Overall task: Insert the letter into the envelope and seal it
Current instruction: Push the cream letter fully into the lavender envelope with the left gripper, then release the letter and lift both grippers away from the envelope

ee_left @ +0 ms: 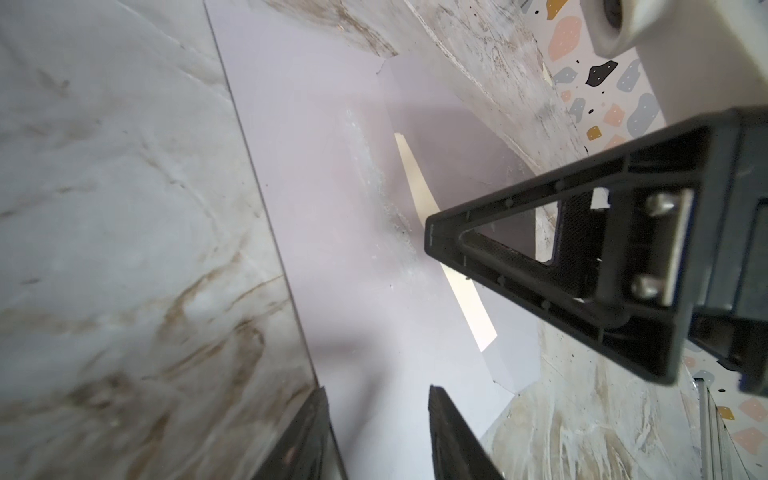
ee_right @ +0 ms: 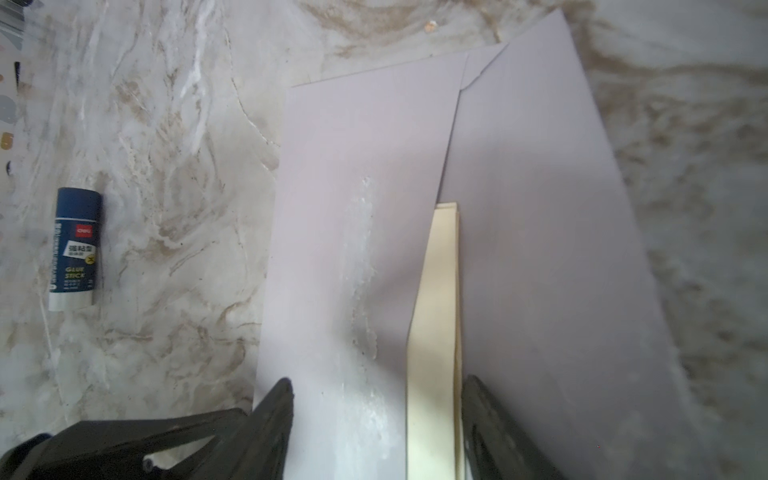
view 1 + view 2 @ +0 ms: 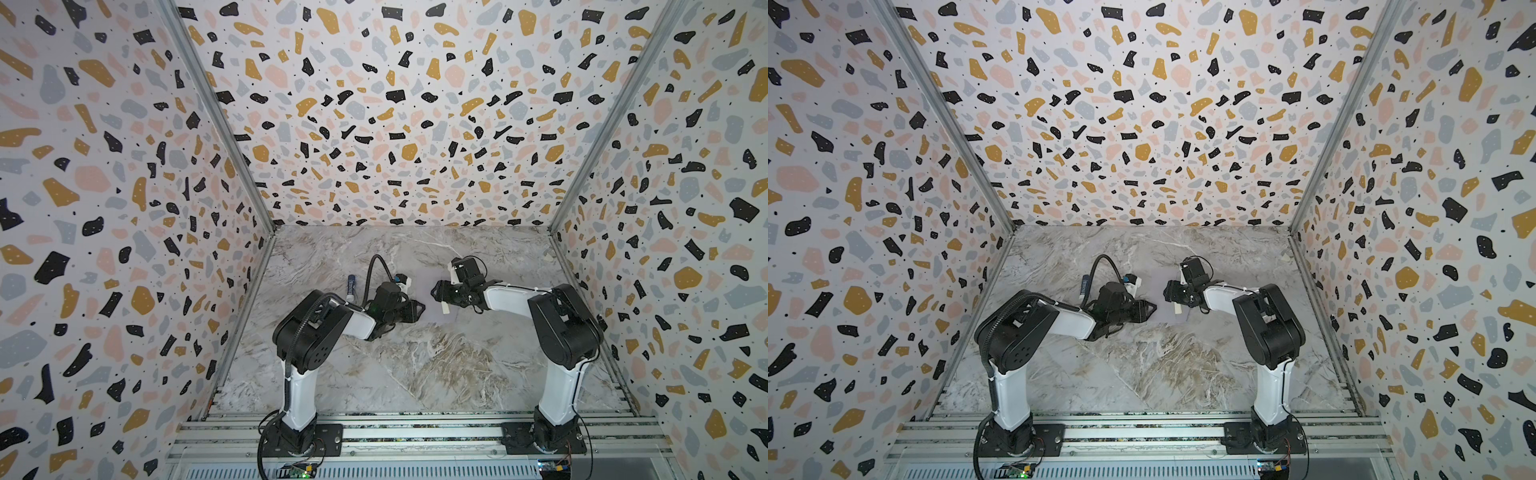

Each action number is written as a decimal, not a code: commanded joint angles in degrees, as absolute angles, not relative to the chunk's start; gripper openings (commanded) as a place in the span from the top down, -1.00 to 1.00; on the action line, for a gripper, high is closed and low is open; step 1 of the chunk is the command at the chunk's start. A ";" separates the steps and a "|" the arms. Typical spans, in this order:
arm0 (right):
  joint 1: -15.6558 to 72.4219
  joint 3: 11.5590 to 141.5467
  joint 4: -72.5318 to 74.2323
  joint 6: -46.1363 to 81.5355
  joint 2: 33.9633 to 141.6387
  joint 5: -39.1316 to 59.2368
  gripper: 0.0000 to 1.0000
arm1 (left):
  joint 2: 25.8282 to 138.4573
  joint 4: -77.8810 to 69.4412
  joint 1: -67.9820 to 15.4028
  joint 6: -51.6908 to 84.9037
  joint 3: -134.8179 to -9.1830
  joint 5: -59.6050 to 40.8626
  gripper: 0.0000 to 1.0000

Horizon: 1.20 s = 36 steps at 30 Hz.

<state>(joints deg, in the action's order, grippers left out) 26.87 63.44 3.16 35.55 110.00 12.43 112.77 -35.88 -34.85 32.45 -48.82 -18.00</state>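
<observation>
Envelope (image 2: pixel 540 249) hiding most of letter (image 2: pixel 434 332), only cream strip peeking out; frame edge cropping both in right wrist view.

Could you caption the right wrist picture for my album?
Cream letter peeks from the glue-smeared lavender envelope; glue stick lies apart on marble table.

The left arm (image 3: pixel 358 322) and the right arm (image 3: pixel 508 298) both rise white from their bases, fold at black elbows and reach low toward the middle. The left gripper (image 3: pixel 419 309) and the right gripper (image 3: pixel 436 291) point at each other there, close but not touching. Each wrist view shows that arm's own black fingers (image 1: pixel 451 432) standing apart; the right pair (image 2: pixel 279 409) is spread wider
</observation>
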 commanded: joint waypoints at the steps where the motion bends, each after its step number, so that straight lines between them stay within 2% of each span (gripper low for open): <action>1: 28.10 61.58 1.91 37.73 110.69 14.64 -0.30 | 114.61 -35.50 -35.81 33.14 -50.01 -18.78 0.17; 22: 29.83 59.63 5.31 41.37 109.65 15.65 -0.28 | 112.82 -36.14 -36.65 33.30 -48.83 -17.18 0.16; 28: 27.88 60.21 2.43 39.52 102.60 14.55 -0.32 | 103.55 -28.39 -36.05 27.98 -49.52 -12.28 -0.09; 36: 26.54 61.77 -0.66 32.39 89.22 14.16 -0.51 | 87.26 -16.32 -34.42 20.65 -51.45 -3.44 -0.44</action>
